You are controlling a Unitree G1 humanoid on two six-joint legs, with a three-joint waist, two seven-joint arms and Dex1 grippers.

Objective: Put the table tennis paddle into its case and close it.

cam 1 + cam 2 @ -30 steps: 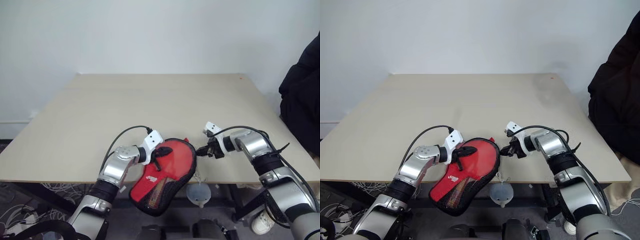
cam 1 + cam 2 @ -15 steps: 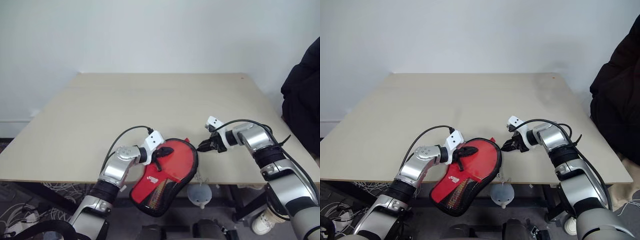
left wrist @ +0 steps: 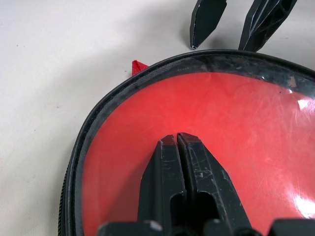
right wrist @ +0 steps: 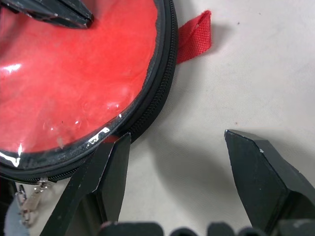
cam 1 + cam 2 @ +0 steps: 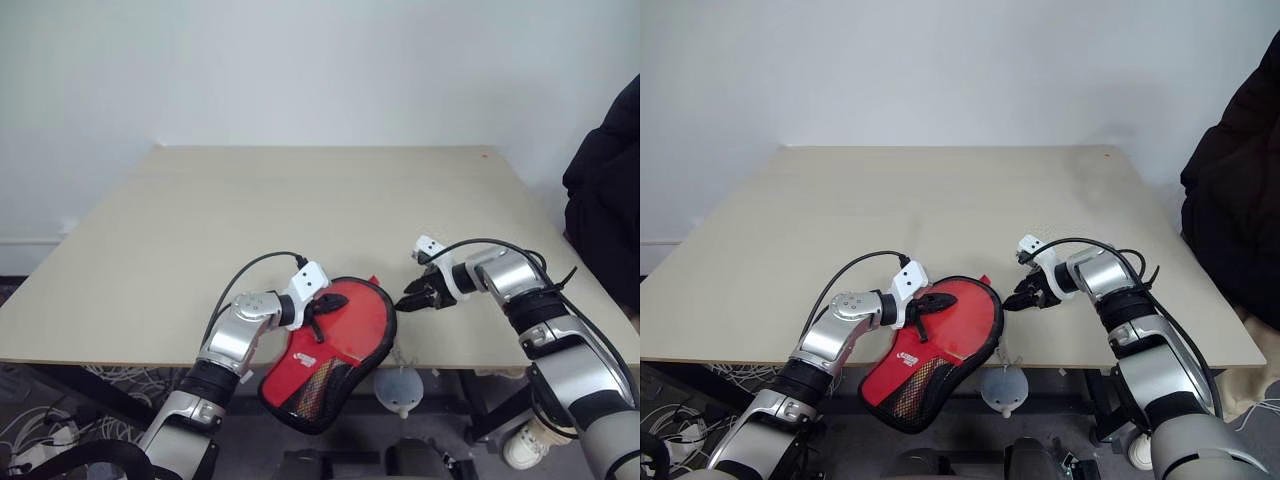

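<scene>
Right gripper [image 4: 174, 184] has its two black fingers spread apart, nothing between them; one fingertip [image 4: 115, 147] sits at the black zip edge of the case, the other over bare table. Left gripper [image 3: 176, 140] is clenched, fingers pressed together, tips resting on the clear pocket face of the red paddle-shaped zip case [image 5: 335, 345]. Can't tell whether it pinches any material.

Case lies at the near edge of the light wooden table [image 5: 300, 200], round end on the tabletop, narrow mesh end hanging past the edge. Zip runs closed around the round end as far as visible. Short red fabric loop [image 4: 193, 37] sticks out from the case's rim, flat on the table. Small metal chain [image 4: 30, 202] hangs off the zip near the right gripper, with a grey-white charm [image 5: 398, 388] dangling below the table edge. Round red surface shows through the clear pocket; can't tell if that's the paddle.

Dark garment [image 5: 605, 200] at far right, well apart from the table action.
</scene>
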